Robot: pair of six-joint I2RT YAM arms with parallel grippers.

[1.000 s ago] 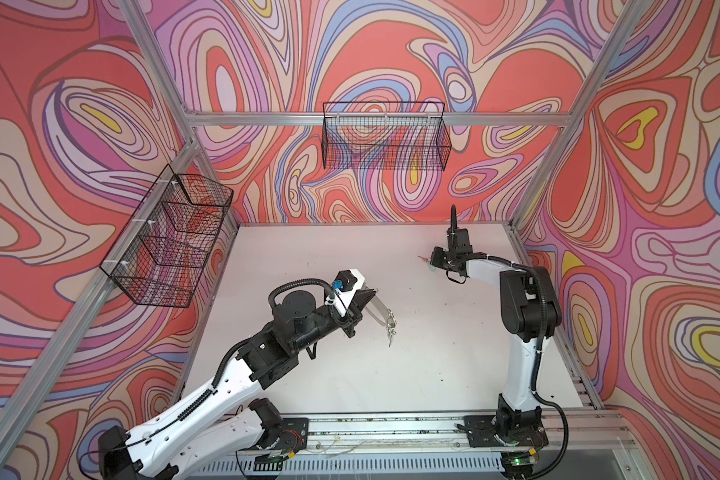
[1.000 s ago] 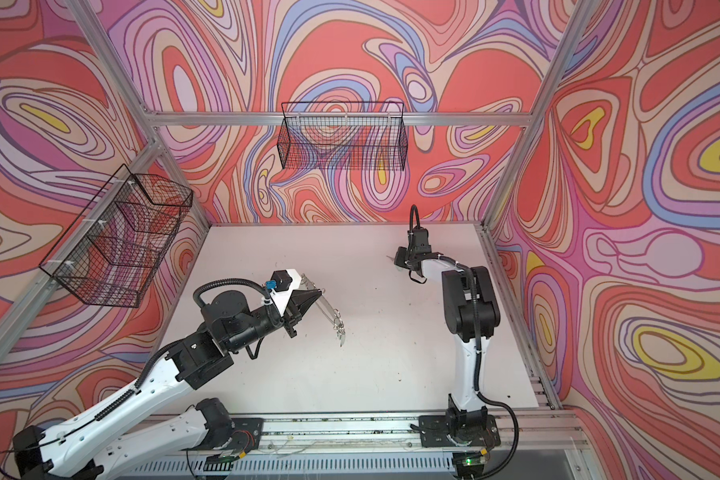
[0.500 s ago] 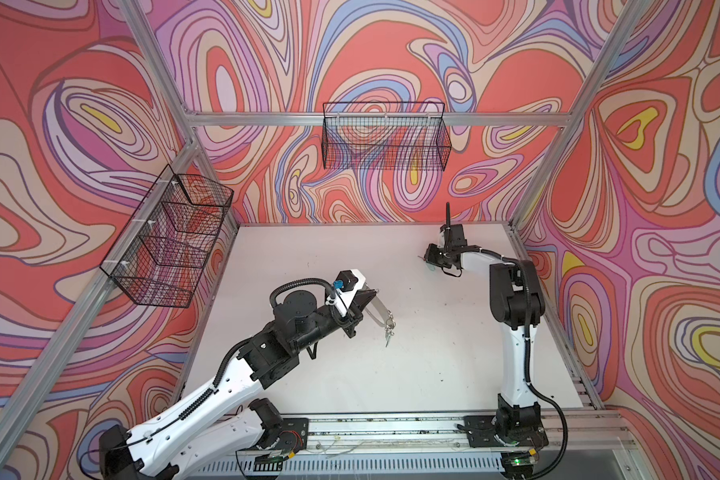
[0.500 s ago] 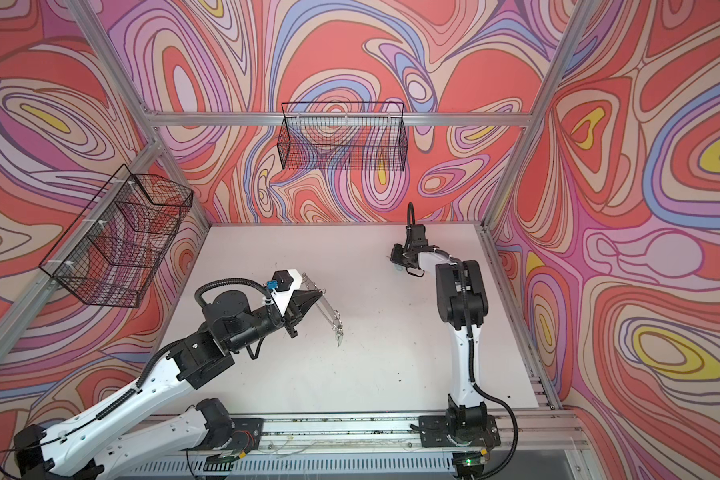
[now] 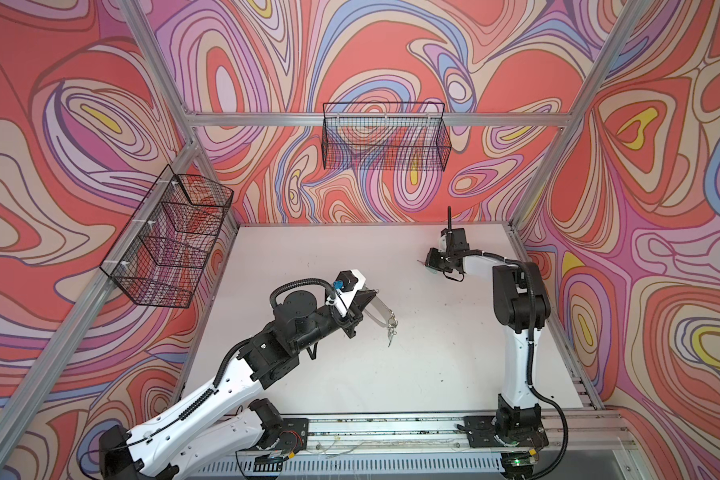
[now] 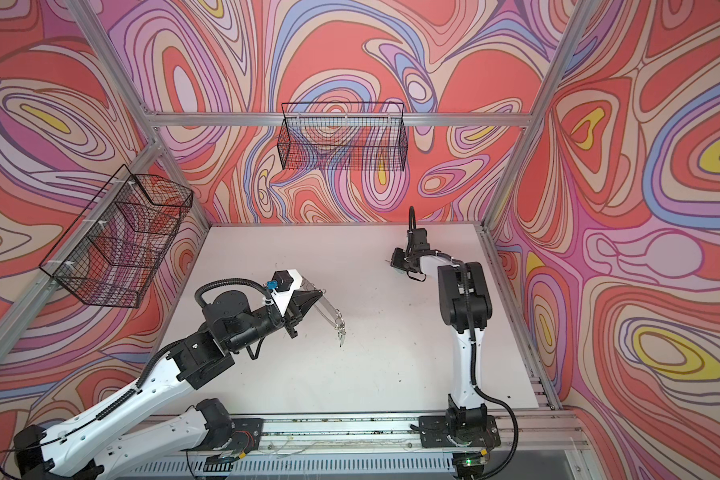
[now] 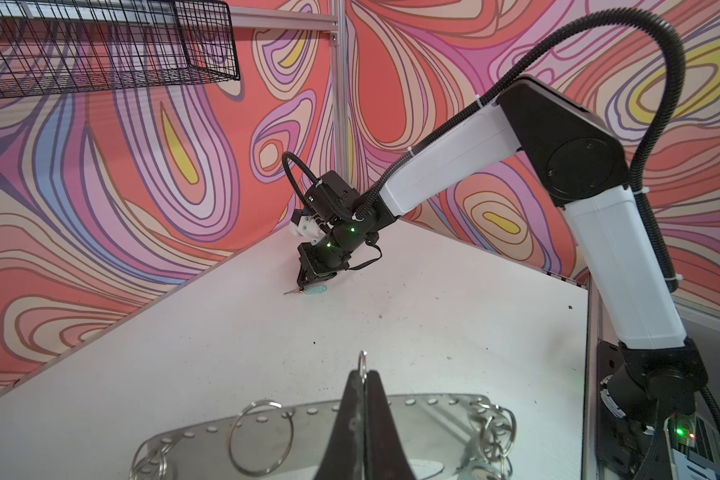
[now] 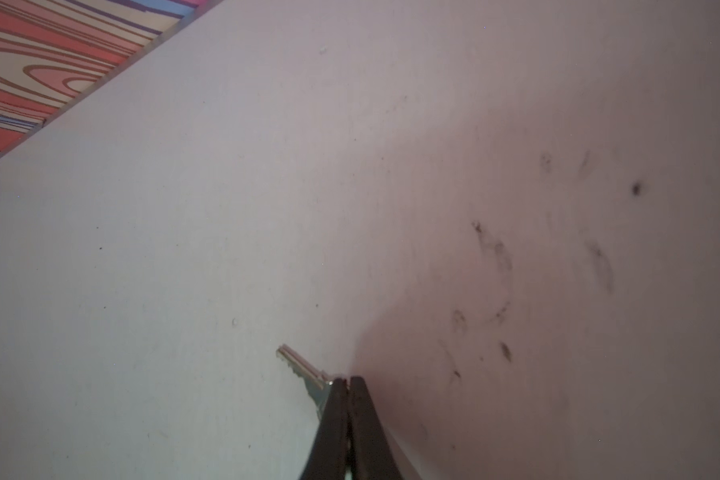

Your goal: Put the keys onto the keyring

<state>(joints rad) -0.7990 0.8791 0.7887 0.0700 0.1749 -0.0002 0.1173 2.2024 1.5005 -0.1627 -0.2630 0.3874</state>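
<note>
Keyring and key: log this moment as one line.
left tool shut on keyring, held off table | right tool shut on key, key lying on table | key not yet on keyring

arms (image 5: pixel 516 365): white links, black joints | cables (image 7: pixel 661 62): black corrugated conduit | LEDs (image 7: pixel 352 229): green

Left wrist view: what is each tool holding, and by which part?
Left tool pinches the keyring midway along a long edge. Right tool is shut on a key at its head end, with the blade sticking out.

Top views overlook whole table (image 5: pixel 350 374); wrist views close
</note>
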